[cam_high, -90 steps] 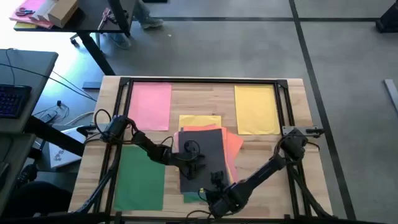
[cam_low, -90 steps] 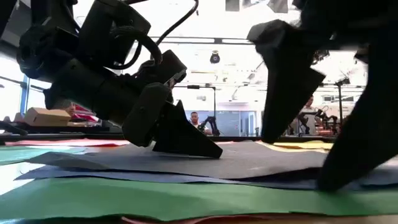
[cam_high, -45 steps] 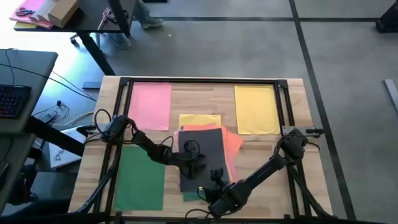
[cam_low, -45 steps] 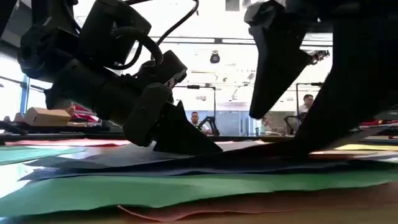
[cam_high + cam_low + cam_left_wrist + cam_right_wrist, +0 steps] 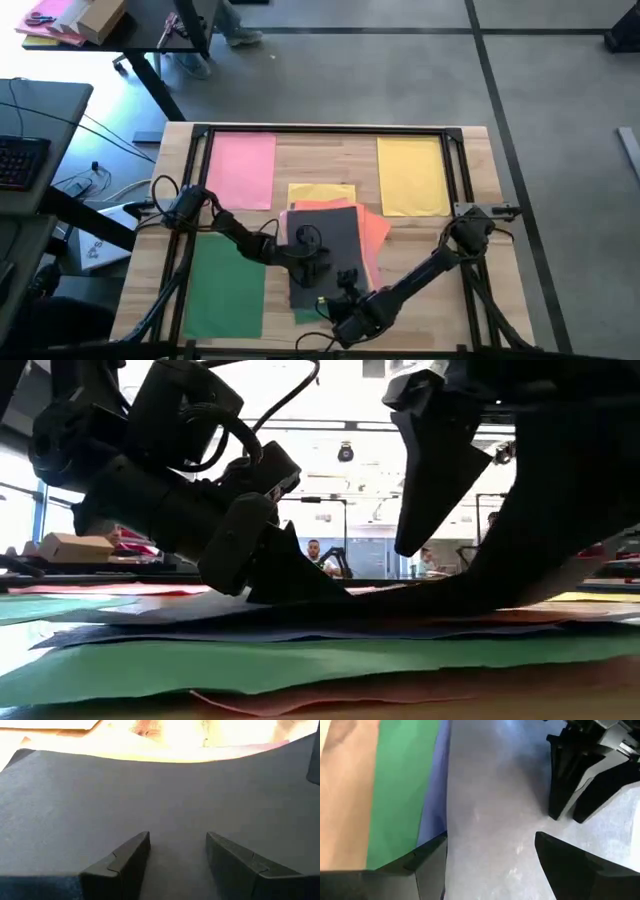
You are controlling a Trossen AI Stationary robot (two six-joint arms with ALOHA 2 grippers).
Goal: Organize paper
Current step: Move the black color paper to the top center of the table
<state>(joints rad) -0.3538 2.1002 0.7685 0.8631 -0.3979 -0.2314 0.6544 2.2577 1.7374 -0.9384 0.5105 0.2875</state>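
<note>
The paper lies as single sheets and one stack. A pink sheet (image 5: 241, 170), a yellow sheet (image 5: 412, 175) and a green sheet (image 5: 228, 285) lie flat and apart. In the middle, a dark grey sheet (image 5: 325, 232) tops a stack of yellow (image 5: 320, 191), orange (image 5: 377, 232), blue (image 5: 434, 815) and green (image 5: 402, 790) sheets. My left gripper (image 5: 313, 262) stands on the grey sheet, its fingers slightly apart. My right gripper (image 5: 343, 284) is open at the grey sheet's near end. My left gripper rests both fingertips (image 5: 142, 842) on the middle of the dark grey sheet (image 5: 150, 785), slanting down from the table's left, and that part lies flat on the stack. My right gripper touches the grey sheet's near part (image 5: 470, 595) with one finger (image 5: 560, 530). The sheet rises off the stack there. I cannot tell whether the finger is under or on the sheet.
A black frame (image 5: 330, 129) runs round the wooden table top. Bare wood (image 5: 325, 160) shows between the pink and yellow sheets and at the near right (image 5: 430, 300). Another table (image 5: 90, 25) stands beyond, at the back left.
My right gripper has risen and shifted a little toward the left gripper. The dark grey sheet's near part has lifted off the stack beside it, while the part under my left gripper has stayed flat.
</note>
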